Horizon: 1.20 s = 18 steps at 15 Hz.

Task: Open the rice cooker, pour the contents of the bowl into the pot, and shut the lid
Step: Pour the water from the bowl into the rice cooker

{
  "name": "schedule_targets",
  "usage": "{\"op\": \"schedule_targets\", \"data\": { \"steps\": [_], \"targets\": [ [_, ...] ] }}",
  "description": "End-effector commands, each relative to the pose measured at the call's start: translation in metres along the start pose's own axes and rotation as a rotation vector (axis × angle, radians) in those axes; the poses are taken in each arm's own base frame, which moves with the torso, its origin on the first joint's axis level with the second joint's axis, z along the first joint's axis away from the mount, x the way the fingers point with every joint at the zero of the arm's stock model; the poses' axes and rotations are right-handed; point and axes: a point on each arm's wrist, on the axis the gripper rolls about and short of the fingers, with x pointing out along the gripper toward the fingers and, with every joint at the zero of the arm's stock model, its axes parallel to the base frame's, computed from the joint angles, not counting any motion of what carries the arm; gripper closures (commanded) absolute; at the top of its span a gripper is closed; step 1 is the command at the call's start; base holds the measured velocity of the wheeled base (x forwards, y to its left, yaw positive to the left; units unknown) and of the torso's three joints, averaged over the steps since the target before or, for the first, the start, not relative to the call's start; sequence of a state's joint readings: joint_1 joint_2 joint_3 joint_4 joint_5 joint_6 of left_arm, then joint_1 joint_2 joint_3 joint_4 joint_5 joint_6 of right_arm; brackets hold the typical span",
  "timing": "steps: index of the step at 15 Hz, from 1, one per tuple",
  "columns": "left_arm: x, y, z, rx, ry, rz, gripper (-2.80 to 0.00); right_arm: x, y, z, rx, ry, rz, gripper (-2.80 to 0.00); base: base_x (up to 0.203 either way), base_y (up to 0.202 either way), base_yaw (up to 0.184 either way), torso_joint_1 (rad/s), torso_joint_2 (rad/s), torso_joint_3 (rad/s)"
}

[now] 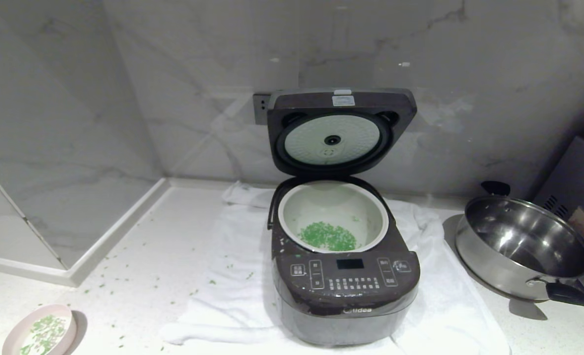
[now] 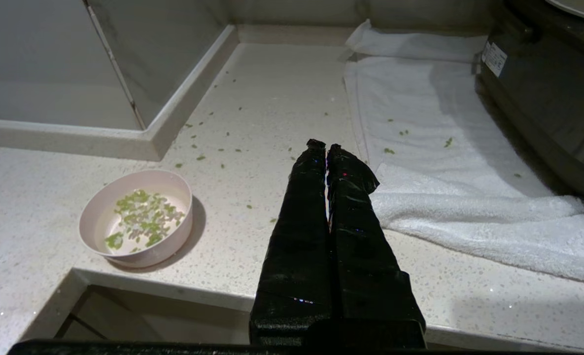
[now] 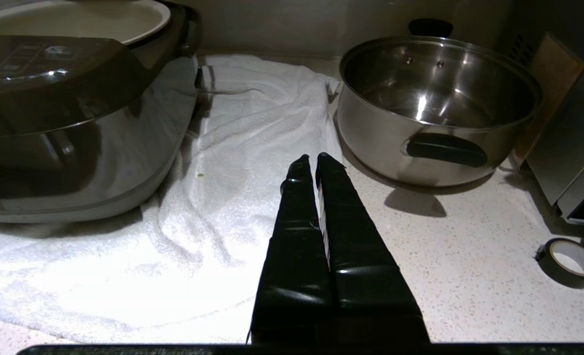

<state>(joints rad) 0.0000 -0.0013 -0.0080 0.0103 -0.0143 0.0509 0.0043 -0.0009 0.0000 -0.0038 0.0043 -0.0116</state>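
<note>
Pink bowl (image 1: 40,331) with green bits (image 1: 45,330) sits at seven o'clock; the cooker (image 1: 343,276) stands centre, lid (image 1: 338,130) up, greens in its pot (image 1: 332,217); steel pan (image 1: 521,246) at three o'clock; left gripper (image 2: 325,146) and right gripper (image 3: 310,159) both closed, empty

A: What is the left gripper (image 2: 326,146) looking like?
B: Long tapering fingers, wrapped in glossy black tape that is wrinkling at the tips.
A: And the right gripper (image 3: 310,158)?
B: It is showing the same black wrapping.

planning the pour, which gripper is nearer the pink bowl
Left. The left gripper hangs shut beside the bowl; the right gripper is past the rice cooker, near the steel pan.
</note>
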Motion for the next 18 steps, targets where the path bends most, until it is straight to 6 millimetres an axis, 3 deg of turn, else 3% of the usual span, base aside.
{"op": "schedule_targets", "data": {
  "steps": [1, 3, 8, 10, 13, 18],
  "targets": [
    [0.0, 0.0, -0.001, 0.003, 0.018, -0.007, 0.0, 0.0, 0.0, 0.0, 0.006, 0.002, -0.002, 0.0, 0.0, 0.0, 0.0, 0.0, 0.0, 0.0],
    [0.003, 0.0, 0.005, 0.001, 0.081, 0.0, 0.0, 0.0, 0.0, 0.0, 0.009, 0.0, -0.004, 0.0, 0.0, 0.0, 0.0, 0.0, 0.0, 0.0],
    [0.029, 0.005, 0.075, -0.126, 0.175, 0.057, 0.0, 0.0, 0.0, 0.0, 0.009, 0.0, -0.004, 0.0, 0.0, 0.0, 0.0, 0.0, 0.0, 0.0],
    [0.054, 0.008, 0.09, -0.148, 0.302, 0.103, 0.0, 0.0, 0.0, 0.0, 0.009, -0.001, -0.004, 0.0, 0.0, 0.0, 0.0, 0.0, 0.0, 0.0],
    [0.092, 0.019, 0.097, -0.193, 0.572, 0.249, 0.0, 0.0, 0.0, 0.0, 0.009, 0.0, -0.004, 0.0, 0.0, 0.0, 0.0, 0.0, 0.0, 0.0],
    [0.135, 0.044, 0.084, -0.263, 0.843, 0.409, 0.0, 0.0, 0.0, 0.0, 0.009, 0.0, -0.004, 0.0, 0.0, 0.0, 0.0, 0.0, 0.0, 0.0]
  ]
}}
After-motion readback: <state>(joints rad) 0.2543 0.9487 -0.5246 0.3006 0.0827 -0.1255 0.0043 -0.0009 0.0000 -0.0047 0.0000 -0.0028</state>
